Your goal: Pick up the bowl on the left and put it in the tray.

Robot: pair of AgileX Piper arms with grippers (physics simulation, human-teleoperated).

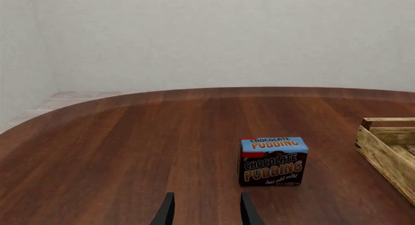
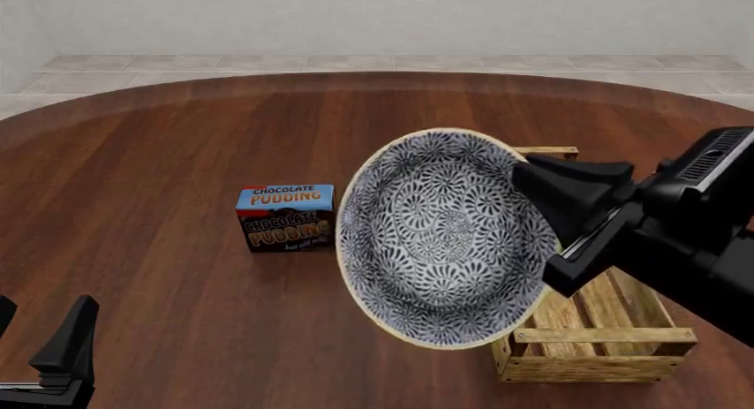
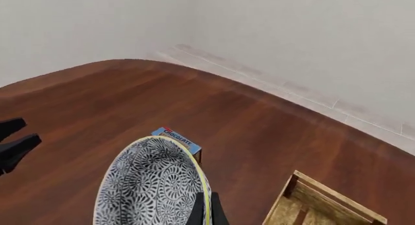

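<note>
The bowl (image 2: pixel 442 237), with its blue-grey floral inside and cream rim, hangs tilted on edge above the table, its inside facing the front camera. My right gripper (image 2: pixel 532 177) is shut on its right rim; in the right wrist view the fingers (image 3: pixel 196 211) pinch the bowl (image 3: pixel 152 186) at the rim. The bowl hides part of the light-wood tray (image 2: pixel 601 337), which stands on the table below and to its right. The tray's corner shows in both wrist views (image 3: pixel 324 196) (image 1: pixel 389 147). My left gripper (image 2: pixel 41 338) stands open and empty at the near left (image 1: pixel 206 213).
A chocolate pudding box (image 2: pixel 285 217) stands upright on the dark wood table just left of the bowl, and also shows ahead of the left gripper (image 1: pixel 272 161). The round table edge curves along the far side, with a tiled floor and pale wall beyond.
</note>
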